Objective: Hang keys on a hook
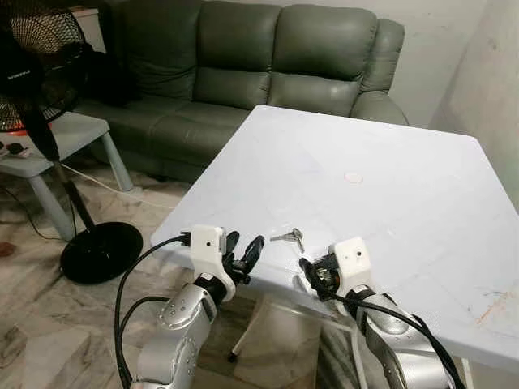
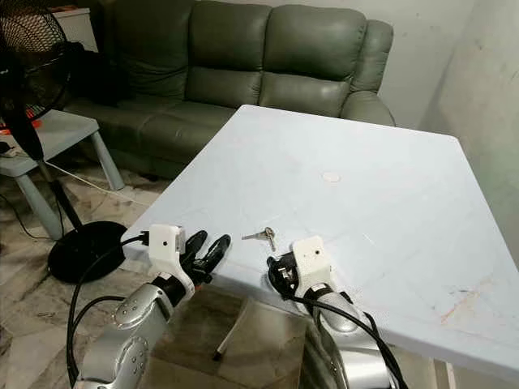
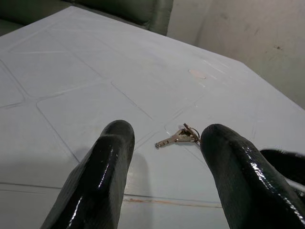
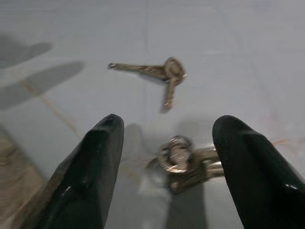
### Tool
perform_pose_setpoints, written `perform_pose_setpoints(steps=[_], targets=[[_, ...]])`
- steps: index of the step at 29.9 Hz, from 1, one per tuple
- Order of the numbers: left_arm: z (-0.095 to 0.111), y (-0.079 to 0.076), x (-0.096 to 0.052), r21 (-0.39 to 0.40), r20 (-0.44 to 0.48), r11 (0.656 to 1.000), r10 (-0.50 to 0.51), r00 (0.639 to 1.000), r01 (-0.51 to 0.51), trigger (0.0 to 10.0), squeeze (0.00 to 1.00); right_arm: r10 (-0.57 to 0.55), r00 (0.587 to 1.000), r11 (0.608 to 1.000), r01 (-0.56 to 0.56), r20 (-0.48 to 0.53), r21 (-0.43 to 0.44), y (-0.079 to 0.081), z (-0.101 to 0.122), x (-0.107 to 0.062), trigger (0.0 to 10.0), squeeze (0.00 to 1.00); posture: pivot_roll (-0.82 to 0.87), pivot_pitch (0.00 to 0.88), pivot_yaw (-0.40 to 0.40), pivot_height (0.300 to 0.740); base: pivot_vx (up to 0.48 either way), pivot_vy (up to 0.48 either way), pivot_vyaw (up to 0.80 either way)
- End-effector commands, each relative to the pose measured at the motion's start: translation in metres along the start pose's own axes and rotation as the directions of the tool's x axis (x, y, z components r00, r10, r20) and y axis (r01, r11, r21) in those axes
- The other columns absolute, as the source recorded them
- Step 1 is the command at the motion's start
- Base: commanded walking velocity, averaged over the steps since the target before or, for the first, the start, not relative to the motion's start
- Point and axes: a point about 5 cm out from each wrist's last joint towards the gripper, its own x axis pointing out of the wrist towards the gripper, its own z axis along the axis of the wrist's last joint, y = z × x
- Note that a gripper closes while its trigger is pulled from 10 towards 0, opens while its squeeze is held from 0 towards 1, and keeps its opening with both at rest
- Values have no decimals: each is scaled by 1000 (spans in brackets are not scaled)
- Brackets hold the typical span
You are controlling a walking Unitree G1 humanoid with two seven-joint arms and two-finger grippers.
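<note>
Nearest the camera, two silver arms reach up to the near edge of the tabletop [image 1: 389,186]. Left end effector [image 1: 246,258] sits just off the near-left edge, fingers apart w/ nothing between them. Right end effector [image 4: 164,143] is over the near edge, fingers apart too; in the right wrist view a small metal part shows between its fingertips, blurred, can't tell if touching. Just beyond, between the two end effectors, one small set of keys [image 1: 290,236] lies flat on the tabletop: two keys on a ring, blades splayed apart. So one key set counted. Farther on, approx. mid-tabletop, one small pale round disc [image 1: 353,177]. Tabletop is pale blue-white plastic w/ moulded panel lines and a rust-coloured smear [image 1: 495,308] near the right edge. Floor [image 1: 32,275] is marbled tile. To the left, one black pedestal fan [image 1: 40,73] w/ round base, beside a small grey side table [image 1: 73,134]. At the back, one dark green sofa [image 1: 268,57] against a pale wall [image 1: 454,49].
</note>
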Motion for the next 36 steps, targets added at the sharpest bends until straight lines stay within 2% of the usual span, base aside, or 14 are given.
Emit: perform_pose_setpoints(steps=[1, 15, 27, 28, 29, 30, 31, 32, 34, 35, 36], targets=[[3, -4, -1, 7, 8, 1000, -11, 1000, 10, 10000, 0, 24, 999, 1000, -25, 23, 9, 7, 6, -2, 10000, 0, -7, 3, -26, 740, 0, 0, 0], [2, -5, -1, -2, 6, 1000, -5, 1000, 5, 10000, 0, -49, 999, 996, 49, -1, 80, 17, 5, 1, 10000, 0, -6, 12, -30, 740, 0, 0, 0], [3, -5, -1, -6, 6, 1000, -4, 1000, 4, 10000, 0, -160, 987, 985, 161, -22, 69, 16, 4, 5, 9765, 0, -8, 17, -29, 740, 0, 0, 0], [3, -5, -1, -8, 6, 1000, -4, 1000, 4, 10000, 0, -177, 984, 982, 178, -22, 57, 15, 5, 5, 8980, 0, -8, 16, -28, 740, 0, 0, 0], [3, -5, -1, -9, 6, 1000, -4, 1000, 4, 10000, 0, -183, 983, 981, 184, -22, 53, 14, 5, 5, 7725, 0, -8, 16, -28, 740, 0, 0, 0], [2, -5, -2, -9, 5, 1000, -4, 1000, 4, 10000, 0, -185, 982, 981, 186, -21, 53, 14, 5, 6, 7725, 0, -8, 16, -28, 740, 0, 0, 0], [3, -6, -2, -9, 5, 1000, -3, 1000, 3, 10000, 0, -201, 979, 978, 202, -19, 56, 13, 5, 6, 6118, 0, -8, 18, -29, 740, 0, 0, 0], [3, -6, -2, -9, 5, 1000, -3, 1000, 3, 10000, 0, -206, 978, 977, 207, -16, 60, 12, 6, 6, 2196, 0, -8, 19, -29, 740, 0, 0, 0], [3, -6, -2, -11, 5, 1000, -3, 1000, 3, 10000, 0, -210, 978, 976, 211, -14, 61, 12, 6, 6, 2157, 0, -8, 19, -29, 740, 0, 0, 0], [3, -5, -1, -12, 5, 1000, -1, 1000, 1, 10000, 0, -220, 975, 974, 220, -8, 52, 12, 7, 5, 0, 0, -8, 19, -29, 740, 0, 0, 0], [3, -6, -1, -13, 6, 1000, -1, 1000, 1, 10000, 0, -224, 975, 973, 224, -6, 49, 12, 7, 5, 0, 0, -8, 19, -29, 740, 0, 0, 0]])
